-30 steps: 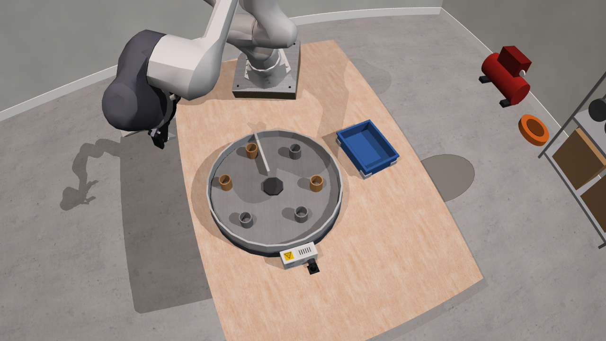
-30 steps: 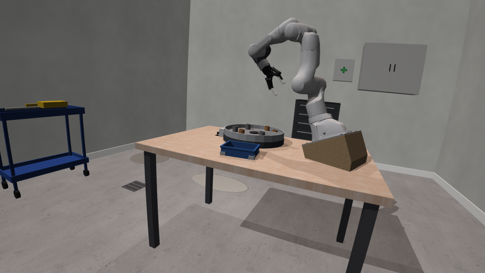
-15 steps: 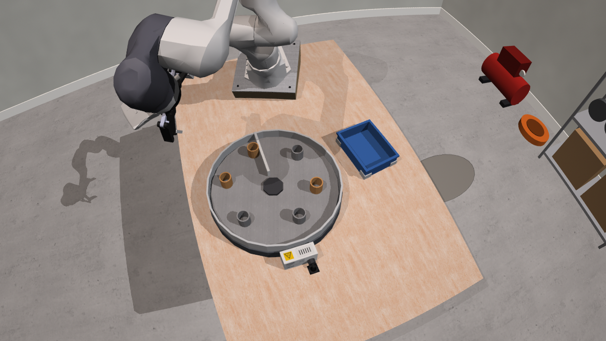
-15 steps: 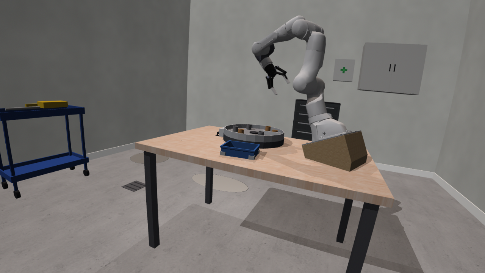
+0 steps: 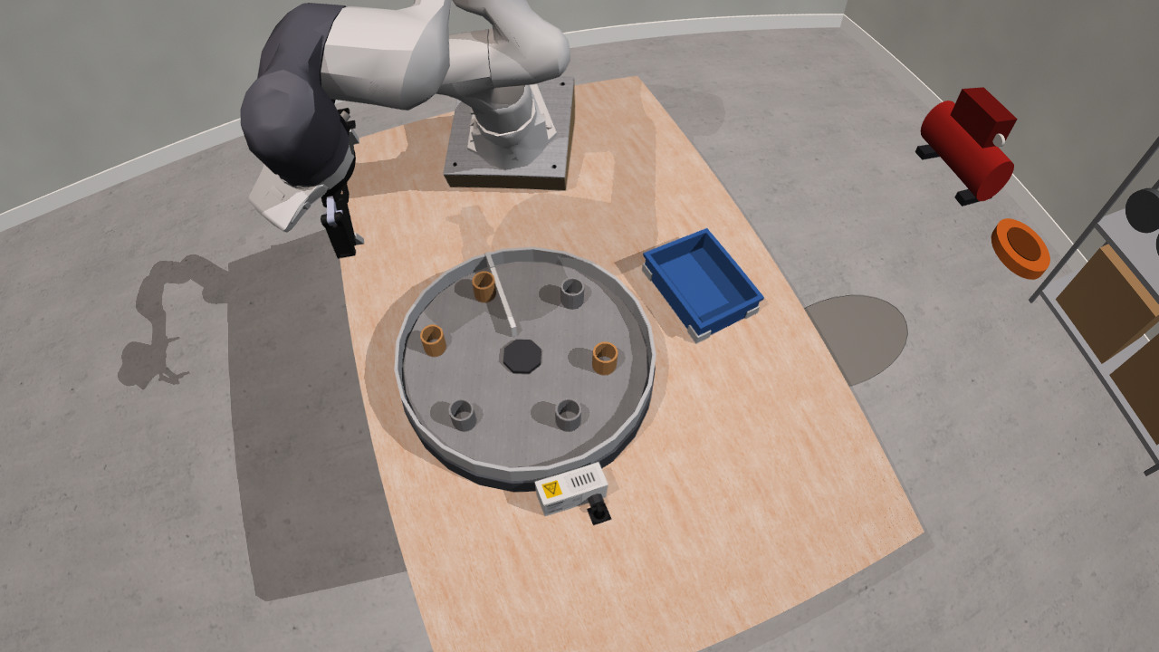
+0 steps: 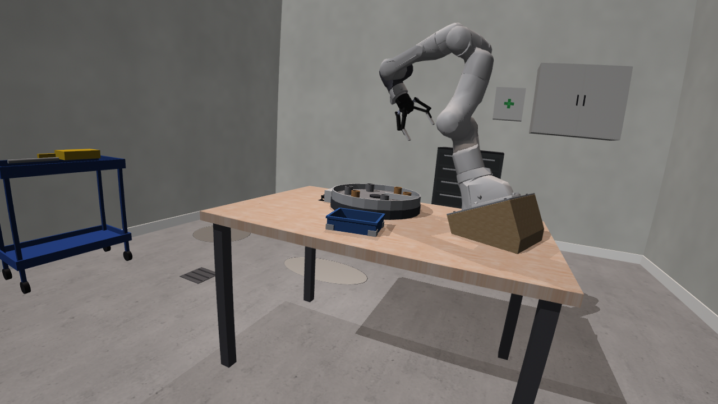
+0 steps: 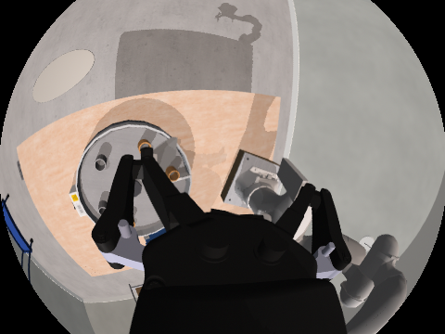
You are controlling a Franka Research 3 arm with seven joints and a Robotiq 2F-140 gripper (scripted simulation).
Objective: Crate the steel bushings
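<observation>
Spread wide and gripping nothing, the jaws (image 5: 347, 231) (image 6: 420, 131) hang high over the bench (image 5: 778, 454) (image 6: 281, 221) (image 7: 51, 153). Below them, the turning table (image 5: 402, 405) (image 6: 373, 205) (image 7: 82, 186) carries three smooth grey steel bushings, short hollow cylinders; the blue crate (image 5: 693, 279) (image 6: 354, 225) (image 7: 156, 236) beyond has none. Fetching the first seems in hand, requiring descent timed to any rotation.

Wood-grain worktop (image 5: 778, 454) (image 6: 281, 221) (image 7: 56, 223). Directly on it: grey-rimmed turning table (image 5: 402, 405) (image 6: 373, 205) (image 7: 78, 186), blue crate (image 5: 703, 279) (image 6: 354, 225) (image 7: 155, 235) just beside, white box (image 5: 571, 488) (image 7: 77, 204) at rim, metal base plate (image 5: 470, 173) (image 7: 235, 173).
</observation>
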